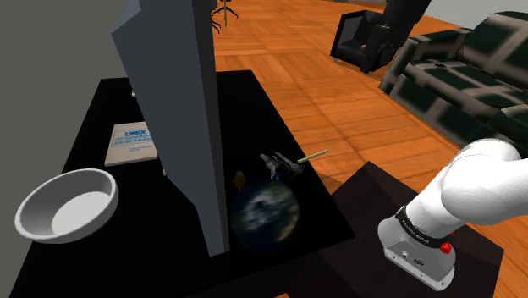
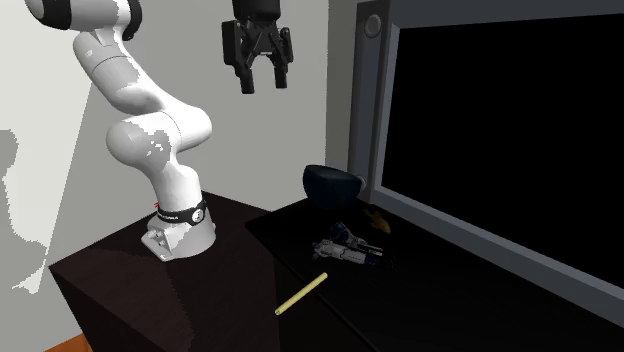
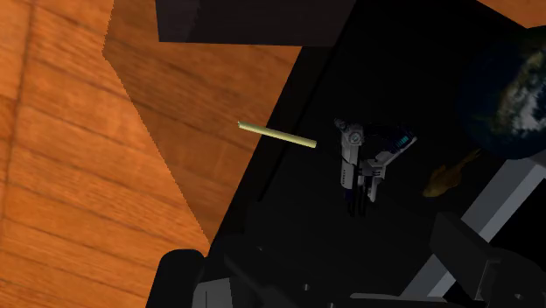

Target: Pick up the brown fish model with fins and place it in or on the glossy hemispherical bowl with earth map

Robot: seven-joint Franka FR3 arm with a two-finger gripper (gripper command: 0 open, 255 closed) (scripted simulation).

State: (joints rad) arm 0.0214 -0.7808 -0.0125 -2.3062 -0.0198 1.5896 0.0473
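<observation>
Lying beside globe bowl (image 1: 264, 213): brown fish (image 3: 446, 178), seemingly finned.

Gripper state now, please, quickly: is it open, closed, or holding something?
Gripper: open, holding nothing; the brown fish lies on the black table.

For you the fish (image 1: 239, 179) is golden brown and the desk (image 1: 245, 93) black. The globe bowl (image 1: 264, 212) is dark blue with white cloud patches. The other bowl (image 1: 66, 203) is plain white-grey, the stick (image 1: 315, 155) pale yellow, the floor (image 1: 338, 93) orange-brown planks. The book (image 1: 131, 144) is cream with blue letters. The hand (image 2: 263, 88) is all black.
</observation>
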